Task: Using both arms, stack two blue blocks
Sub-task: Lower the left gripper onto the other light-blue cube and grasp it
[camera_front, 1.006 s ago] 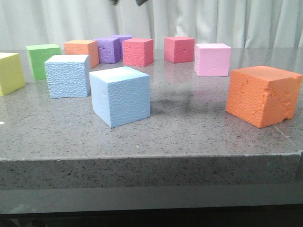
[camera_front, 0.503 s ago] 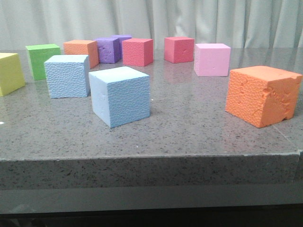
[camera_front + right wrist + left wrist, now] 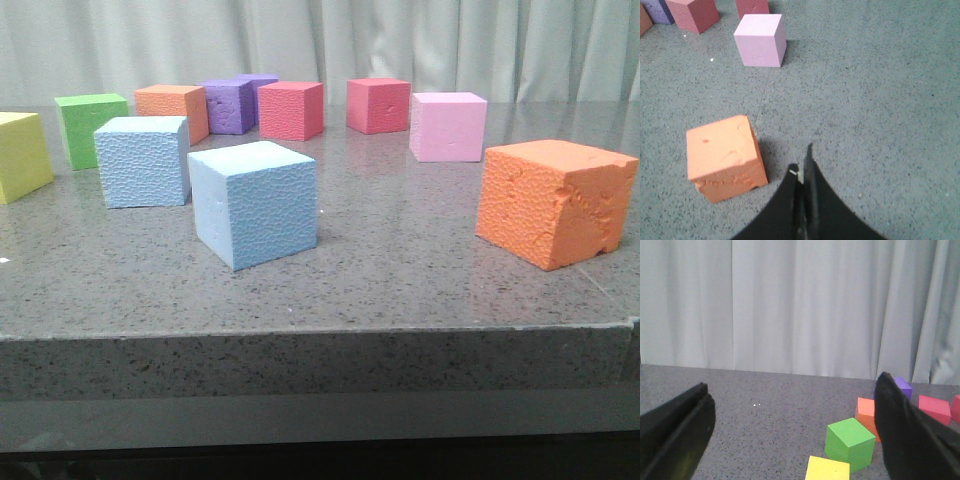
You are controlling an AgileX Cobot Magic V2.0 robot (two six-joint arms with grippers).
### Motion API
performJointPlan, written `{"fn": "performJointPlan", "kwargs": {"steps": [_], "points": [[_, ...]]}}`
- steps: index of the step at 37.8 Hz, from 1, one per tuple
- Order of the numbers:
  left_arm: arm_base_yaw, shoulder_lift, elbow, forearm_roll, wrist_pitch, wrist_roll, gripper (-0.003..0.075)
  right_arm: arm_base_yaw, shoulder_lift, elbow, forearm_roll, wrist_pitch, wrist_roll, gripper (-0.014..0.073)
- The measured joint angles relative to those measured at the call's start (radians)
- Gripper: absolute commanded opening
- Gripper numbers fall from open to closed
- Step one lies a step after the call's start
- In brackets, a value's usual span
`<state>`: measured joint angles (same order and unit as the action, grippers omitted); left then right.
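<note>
Both blue blocks are being seen resting on the grey table (image 3: 400, 270): the nearer blue block (image 3: 254, 203) toward the front edge, the farther blue block (image 3: 143, 160) just behind it to the left (apart, not stacked). The left gripper (image 3: 790, 440) is being held wide open above the table, nothing between its fingers. The right gripper (image 3: 802, 175) is being kept clenched, empty, near the orange cube (image 3: 725, 157).
</note>
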<state>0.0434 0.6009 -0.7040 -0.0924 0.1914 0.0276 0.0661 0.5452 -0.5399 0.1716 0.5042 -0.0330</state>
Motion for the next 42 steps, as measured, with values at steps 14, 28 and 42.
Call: {"fn": "performJointPlan", "kwargs": {"steps": [14, 28, 42], "points": [[-0.190, 0.316, -0.277, 0.000, 0.284, 0.053, 0.0619, 0.000, -0.058, 0.057, 0.000, -0.021, -0.001, -0.0067], [-0.409, 0.772, -0.649, -0.005, 0.620, 0.064, 0.0619, 0.000, -0.058, 0.058, 0.000, -0.022, -0.001, -0.0067], [-0.428, 0.999, -0.755, -0.005, 0.700, 0.067, 0.0619, 0.000, -0.058, 0.060, 0.000, -0.022, -0.002, -0.0067]]}}
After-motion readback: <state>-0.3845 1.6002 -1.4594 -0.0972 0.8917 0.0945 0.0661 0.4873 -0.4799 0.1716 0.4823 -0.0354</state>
